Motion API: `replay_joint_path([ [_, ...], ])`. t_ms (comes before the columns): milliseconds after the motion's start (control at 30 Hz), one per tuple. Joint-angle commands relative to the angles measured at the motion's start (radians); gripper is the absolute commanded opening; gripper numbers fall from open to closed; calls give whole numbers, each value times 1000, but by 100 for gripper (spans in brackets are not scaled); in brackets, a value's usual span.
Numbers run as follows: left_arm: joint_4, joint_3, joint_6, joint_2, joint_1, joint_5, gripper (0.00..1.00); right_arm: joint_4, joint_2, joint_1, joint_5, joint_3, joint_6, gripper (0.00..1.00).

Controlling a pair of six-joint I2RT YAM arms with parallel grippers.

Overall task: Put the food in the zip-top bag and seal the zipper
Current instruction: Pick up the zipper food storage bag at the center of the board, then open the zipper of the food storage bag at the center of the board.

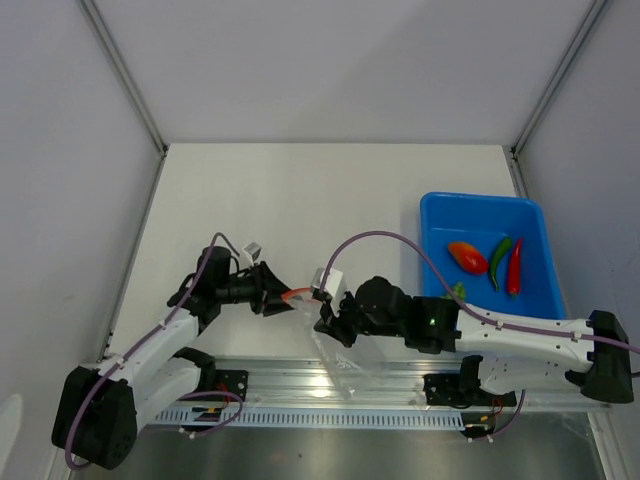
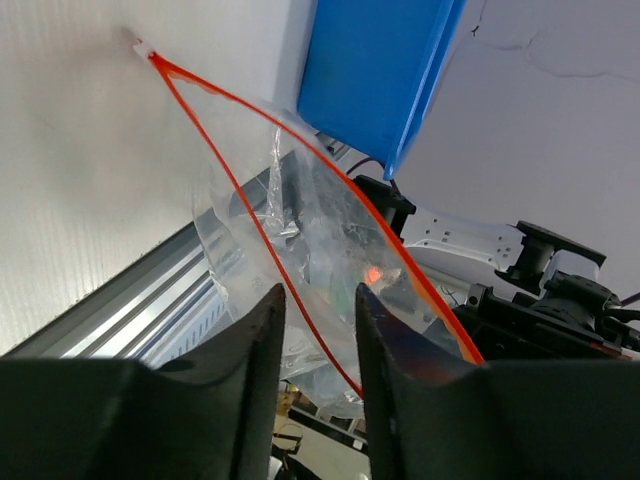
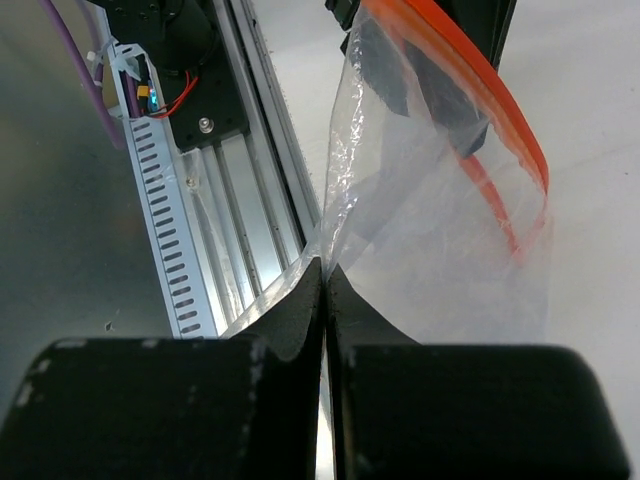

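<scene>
BAG UP, FOOD WAITING: My right pincer (image 3: pixel 324 285) is clamped flat on a fold of the zip-top bag (image 3: pixel 440 250), with clear film pinched between its closed fingers. My left pincer (image 2: pixel 318 300) stands only narrowly parted, and one lip of the orange-red zipper (image 2: pixel 232 185) runs through the gap without being visibly squeezed. The bag hangs between the two pincers at the near edge of the worktop (image 1: pixel 300 200), its mouth gaping. None of the food appears to be inside it. The plump orange-red piece (image 1: pixel 467 257), green pepper (image 1: pixel 499 263) and red pepper (image 1: pixel 515 266) lie in the blue tray (image 1: pixel 470 212), well apart from the bag. A speck of green at the tray's near rim, half hidden by my right arm, may be the grapes. By my reckoning, all the loading and the sealing remain. Both arms reach inward, wrists facing each other across the bag.
</scene>
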Motion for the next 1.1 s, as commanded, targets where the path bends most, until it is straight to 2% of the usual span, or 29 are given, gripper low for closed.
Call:
replay_joint_path([
  [0, 89, 15, -24, 19, -23, 0, 34, 38, 4, 11, 19, 38, -2, 0],
  [200, 120, 44, 8, 15, -28, -11, 0, 23, 4, 18, 76, 35, 54, 0],
  [300, 59, 83, 60, -4, -29, -46, 1, 12, 4, 23, 94, 31, 86, 0],
  [367, -33, 144, 137, -19, -32, -78, 1, -6, 5, 21, 117, 35, 126, 19],
  [400, -68, 159, 163, -28, -35, -121, 0, -14, 4, 23, 130, 35, 142, 24],
  [500, -194, 244, 293, -85, -54, -238, 1, -60, -13, 23, 229, 55, 220, 51],
  [600, -279, 314, 379, -151, -87, -367, 1, -134, -21, 23, 330, 106, 307, 66],
  [700, -343, 391, 448, -191, -129, -478, 1, -207, -4, 24, 407, 187, 382, 72],
  [867, -429, 472, 519, -218, -221, -622, 1, -306, 70, 15, 495, 343, 491, 75],
  [1067, -460, 524, 594, -216, -340, -762, 1, -318, 151, -80, 412, 469, 557, 78],
])
